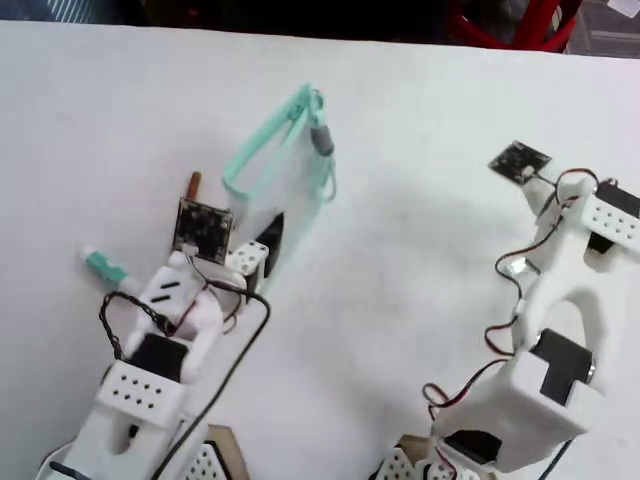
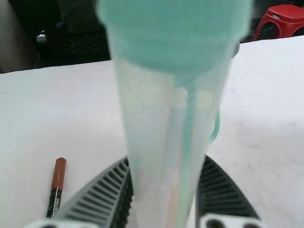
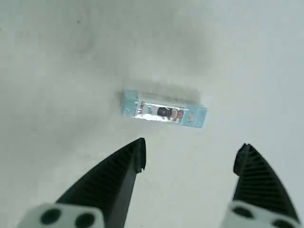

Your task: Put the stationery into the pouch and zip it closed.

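High view: the left gripper (image 1: 262, 242) is holding the pouch (image 1: 285, 165) up by one end above the table (image 1: 420, 250), probably to keep it ready for loading. A pen (image 1: 193, 184) is lying beside it.

Left wrist view: the jaws are clamping the pouch.

Right wrist view: the right gripper (image 3: 192, 147) is pointing down with its jaws wide, hovering over a box (image 3: 164, 111), seemingly for a pick.

Bright, even light washes the white table (image 1: 400, 330) in the high view nearly to glare; shadows there are faint and soft; the room behind lies dark; light shines through the translucent pouch (image 2: 171, 118); a grey shadow, perhaps cast from above, dims the table beside the small blue box (image 3: 164, 110)
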{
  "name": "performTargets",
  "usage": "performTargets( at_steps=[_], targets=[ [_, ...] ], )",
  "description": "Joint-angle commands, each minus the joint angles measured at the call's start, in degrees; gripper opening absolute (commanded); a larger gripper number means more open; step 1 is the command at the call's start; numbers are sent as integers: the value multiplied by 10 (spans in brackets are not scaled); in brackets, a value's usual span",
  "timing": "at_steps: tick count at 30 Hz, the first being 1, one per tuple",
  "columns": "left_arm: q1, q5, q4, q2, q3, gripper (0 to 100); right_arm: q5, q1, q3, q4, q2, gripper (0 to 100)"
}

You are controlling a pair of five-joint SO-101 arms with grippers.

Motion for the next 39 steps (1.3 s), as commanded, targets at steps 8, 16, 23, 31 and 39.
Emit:
performTargets(
  at_steps=[8,16,23,31,39],
  targets=[
    [-5,3,-12,-6,-3,177,-570,-23,-27,9,14,50],
    [-6,3,-12,-6,-3,177,-765,-36,-23,10,15,203],
    [-4,3,-12,-6,-3,177,-782,-26,29,-79,15,287],
    [-6,3,-12,-6,-3,177,-781,-35,73,-218,16,287],
    [-5,3,-12,-6,-3,177,-777,-36,41,-229,125,284]
  ],
)
